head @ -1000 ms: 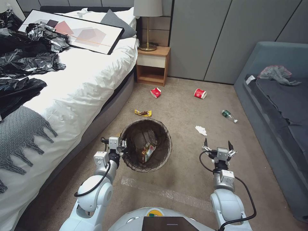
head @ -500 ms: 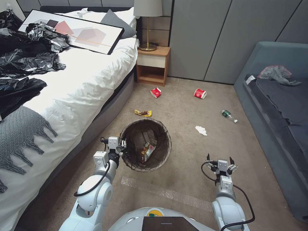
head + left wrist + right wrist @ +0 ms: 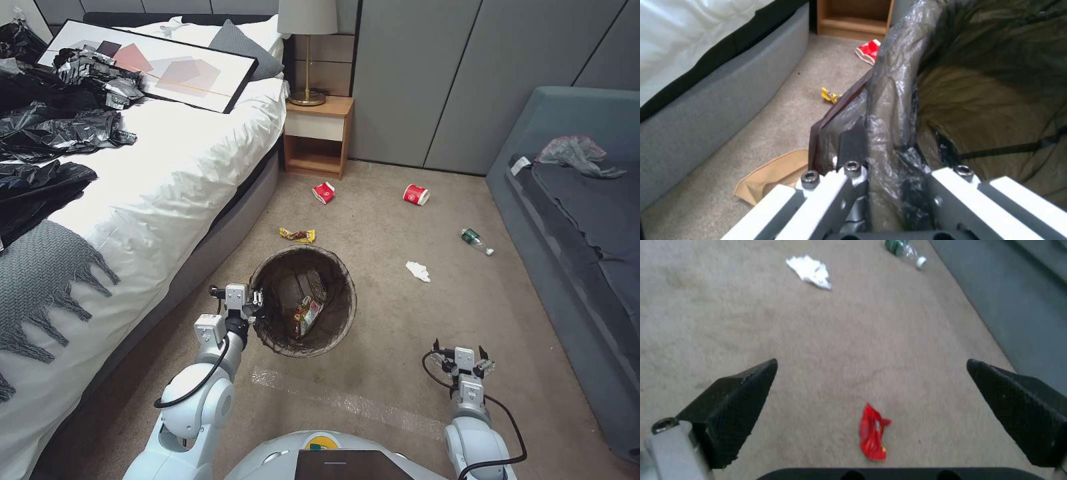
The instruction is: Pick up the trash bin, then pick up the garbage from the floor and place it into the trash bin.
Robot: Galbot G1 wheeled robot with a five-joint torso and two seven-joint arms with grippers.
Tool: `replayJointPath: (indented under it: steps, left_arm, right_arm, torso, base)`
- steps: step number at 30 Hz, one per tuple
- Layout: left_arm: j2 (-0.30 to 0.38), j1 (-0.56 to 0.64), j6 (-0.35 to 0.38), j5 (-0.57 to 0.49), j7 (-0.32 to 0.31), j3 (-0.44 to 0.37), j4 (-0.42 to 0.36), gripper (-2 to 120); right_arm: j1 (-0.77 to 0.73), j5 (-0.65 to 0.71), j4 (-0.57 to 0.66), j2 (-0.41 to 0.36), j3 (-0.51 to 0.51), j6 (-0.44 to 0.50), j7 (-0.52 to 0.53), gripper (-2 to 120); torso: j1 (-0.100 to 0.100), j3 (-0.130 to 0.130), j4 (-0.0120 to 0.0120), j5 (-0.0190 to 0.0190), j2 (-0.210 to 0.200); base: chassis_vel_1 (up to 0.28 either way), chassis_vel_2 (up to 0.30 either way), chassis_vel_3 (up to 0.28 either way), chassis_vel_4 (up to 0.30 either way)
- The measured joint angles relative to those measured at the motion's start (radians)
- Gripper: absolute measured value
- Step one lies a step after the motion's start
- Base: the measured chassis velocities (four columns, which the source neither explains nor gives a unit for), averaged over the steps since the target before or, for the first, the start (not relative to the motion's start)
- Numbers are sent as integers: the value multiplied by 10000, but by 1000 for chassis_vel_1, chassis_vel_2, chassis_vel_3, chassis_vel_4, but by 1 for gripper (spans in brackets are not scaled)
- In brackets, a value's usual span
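While the left gripper (image 3: 257,303) clamps the near-left rim of the trash bin (image 3: 303,300), the bin stands on the carpet just beside the bed (image 3: 167,167), its dark liner draped over the rim. In the left wrist view one black finger (image 3: 852,143) presses the outside of the liner and the rim runs between the jaws, so the grip is on the bin's edge; the inner finger is lost in the crinkled plastic. A yellow snack wrapper (image 3: 305,315) lies at the bottom of the bin.

The right gripper (image 3: 460,352) hangs low over the carpet to the right of the bin, well apart from it, its fingers (image 3: 735,403) spread wide and holding nothing. Between them, on the floor, lies a small red wrapper (image 3: 873,431), touching neither finger. Farther ahead are the white tissue (image 3: 418,271) and the green-labelled bottle (image 3: 476,241), the bottle near the sofa (image 3: 573,220).

Beyond the bin, another yellow wrapper (image 3: 297,235) lies on the carpet, and two red-and-white cups (image 3: 323,192) lie on their sides nearer the nightstand (image 3: 317,133). A brown paper bag (image 3: 773,176) lies flat on the floor between the bin and the bed base; it seems to touch the bin's foot, though the gripper hides that spot.
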Motion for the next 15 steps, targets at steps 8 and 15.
replayJointPath:
  steps: [8,15]
  left_arm:
    - [-1,-13,0,11,-10,16,60,0]
    - [14,-11,1,15,-14,14,61,0]
  right_arm:
    - [383,4,-891,-27,192,109,3,100]
    - [756,5,-1657,-125,405,153,10,100]
  torso:
    - [0,0,1,-1,0]
    - [0,0,1,0,0]
  base:
    - [0,0,0,0]
    - [0,0,0,0]
